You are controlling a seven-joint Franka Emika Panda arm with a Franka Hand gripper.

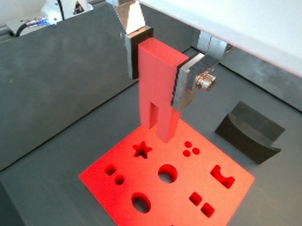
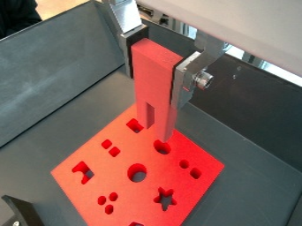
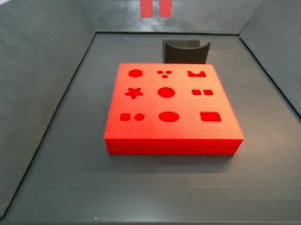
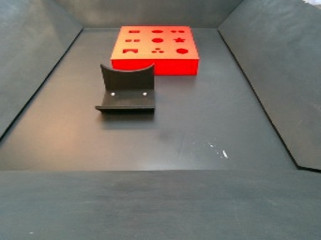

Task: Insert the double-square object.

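My gripper is shut on the double-square object, a slim red peg held upright with its forked end down. It shows the same way in both wrist views, gripper and peg. The peg hangs well above the red board, which lies flat on the floor and has several shaped holes. A pair of small square holes sits on the board's right side in a side view. Only the peg's two prongs show there, at the top edge. The gripper is out of the view holding the board.
A dark grey curved block stands just beyond the board's far side; it also shows in the wrist view and the side view. Dark grey walls enclose the floor on all sides.
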